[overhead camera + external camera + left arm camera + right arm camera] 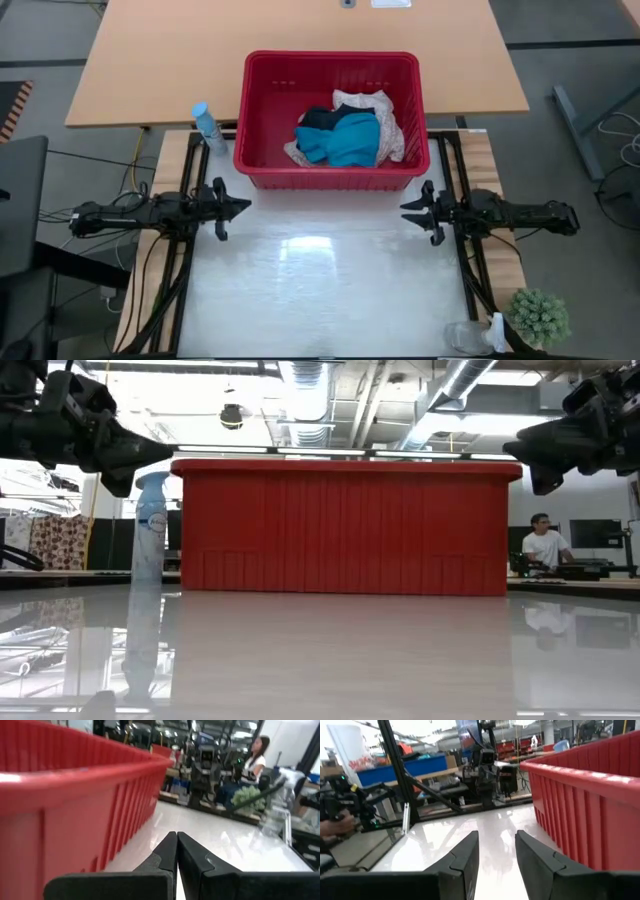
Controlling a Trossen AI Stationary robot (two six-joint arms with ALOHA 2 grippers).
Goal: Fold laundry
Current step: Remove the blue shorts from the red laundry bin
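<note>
A glossy white tabletop [320,290] is spreading out under me, with a red ribbed plastic basket [262,110] sitting at its far edge. Inside that basket, a turquoise-blue garment [345,140], a dark navy garment [320,118] and a cream lacy cloth [385,115] are lying bunched. My left gripper [238,206] is hovering near the basket's left front corner, fingers pressed together, empty. My right gripper [410,210] is hovering near the right front corner, fingers parted, gripping nothing.

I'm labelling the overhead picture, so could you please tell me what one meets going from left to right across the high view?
Left hand → spray bottle → red basket holding the laundry → right hand → small green plant.
</note>
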